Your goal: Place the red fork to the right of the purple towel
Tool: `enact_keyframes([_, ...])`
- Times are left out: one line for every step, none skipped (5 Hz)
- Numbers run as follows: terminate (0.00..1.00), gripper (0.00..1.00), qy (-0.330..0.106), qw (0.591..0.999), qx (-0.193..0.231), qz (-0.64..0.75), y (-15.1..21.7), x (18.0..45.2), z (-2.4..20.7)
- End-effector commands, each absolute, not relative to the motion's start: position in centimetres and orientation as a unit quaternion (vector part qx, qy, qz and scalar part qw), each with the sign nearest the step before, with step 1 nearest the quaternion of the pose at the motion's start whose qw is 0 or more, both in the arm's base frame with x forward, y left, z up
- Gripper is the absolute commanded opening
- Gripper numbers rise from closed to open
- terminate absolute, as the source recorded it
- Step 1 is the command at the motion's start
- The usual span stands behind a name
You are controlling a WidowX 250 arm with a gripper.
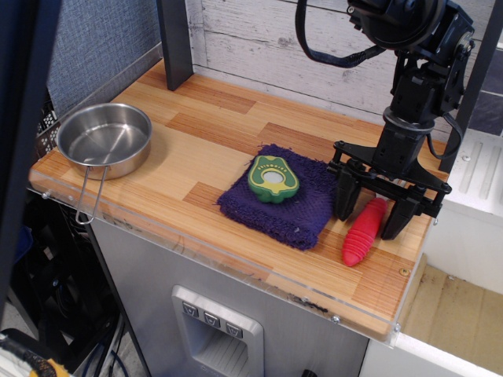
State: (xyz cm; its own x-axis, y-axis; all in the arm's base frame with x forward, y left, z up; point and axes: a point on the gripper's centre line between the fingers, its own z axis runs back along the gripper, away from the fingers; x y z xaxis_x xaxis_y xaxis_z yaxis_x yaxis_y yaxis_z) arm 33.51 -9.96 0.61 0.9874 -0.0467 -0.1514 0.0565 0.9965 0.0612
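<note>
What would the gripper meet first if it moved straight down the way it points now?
Most likely the red fork, lying on the table between the open fingers of the gripper, right of the purple towel; depth is hard to judge.

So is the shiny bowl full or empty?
Empty. The steel bowl shows only its bare shiny inside, standing upright at the table's left end.

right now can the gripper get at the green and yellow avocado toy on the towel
Probably yes. The avocado toy lies uncovered on top of the purple towel, nothing over or against it. The gripper stands open just to its right, straddling the red fork, so a short lift and sideways move looks enough.
</note>
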Motion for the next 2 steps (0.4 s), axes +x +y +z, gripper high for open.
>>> enact_keyframes([0.0,1.0,-0.028,0.999,0.024,0.008,-6.7,32.8,8.3])
enact_keyframes([0.0,1.0,-0.062,0.997,0.023,0.033,-4.5,32.1,11.9])
